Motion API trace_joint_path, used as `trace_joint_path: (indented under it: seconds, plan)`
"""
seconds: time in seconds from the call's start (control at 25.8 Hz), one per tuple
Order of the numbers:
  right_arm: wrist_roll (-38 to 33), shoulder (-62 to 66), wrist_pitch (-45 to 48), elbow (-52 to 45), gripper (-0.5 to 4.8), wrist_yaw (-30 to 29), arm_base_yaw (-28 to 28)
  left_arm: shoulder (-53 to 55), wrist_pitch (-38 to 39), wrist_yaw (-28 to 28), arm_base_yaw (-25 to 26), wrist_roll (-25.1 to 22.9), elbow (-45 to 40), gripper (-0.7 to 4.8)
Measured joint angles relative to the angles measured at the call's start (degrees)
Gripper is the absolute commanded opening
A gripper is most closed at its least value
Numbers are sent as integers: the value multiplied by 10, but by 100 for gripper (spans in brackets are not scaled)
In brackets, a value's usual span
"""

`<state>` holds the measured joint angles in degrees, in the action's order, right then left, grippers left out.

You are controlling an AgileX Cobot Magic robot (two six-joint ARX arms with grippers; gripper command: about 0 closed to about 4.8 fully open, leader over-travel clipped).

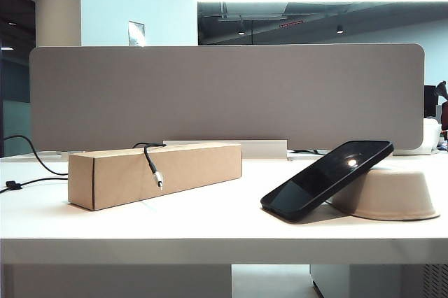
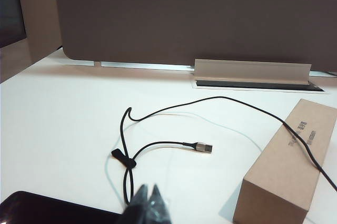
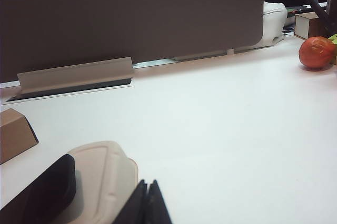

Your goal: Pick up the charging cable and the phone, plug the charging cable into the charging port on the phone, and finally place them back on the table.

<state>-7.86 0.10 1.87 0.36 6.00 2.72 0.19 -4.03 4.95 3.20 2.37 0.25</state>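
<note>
Nothing is picked up yet: on the table point(image 1: 210, 228) the phone point(image 1: 327, 179) leans tilted against an upturned bowl point(image 1: 392, 193), and the cable point(image 1: 150, 159) drapes over a box point(image 1: 155, 173), its plug hanging down the front face. Both grippers hover raised at the near edge, left gripper point(image 2: 148, 203) pinched closed near the cable's other plug, right gripper point(image 3: 147, 203) closed beside the bowl. Next, I judge, each must open and reach: left for the thin black cord near its silver tip, right for the glossy black phone.
</note>
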Motion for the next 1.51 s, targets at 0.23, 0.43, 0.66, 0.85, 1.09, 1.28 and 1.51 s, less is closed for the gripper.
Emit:
trace_joint_path:
  seconds: [0.23,0.43,0.66,0.85,1.09,1.28,1.51]
  plan:
    - [0,0,0,0,-8,0,0,0,0,0,0,0,0,-5]
    - [0,0,0,0,-8,0,0,0,0,0,0,0,0,-5]
    - [0,0,0,0,-8,0,0,0,0,0,0,0,0,-5]
    - [0,0,0,0,-8,0,0,0,0,0,0,0,0,-5]
    - [0,0,5,0,-8,-8,0,0,0,0,0,0,0,-5]
    - [0,0,4,0,-8,-58,0,0,0,0,0,0,0,-5]
    - [-32,0,-85,1,-8,-156,1,0,0,0,0,0,0,-5]
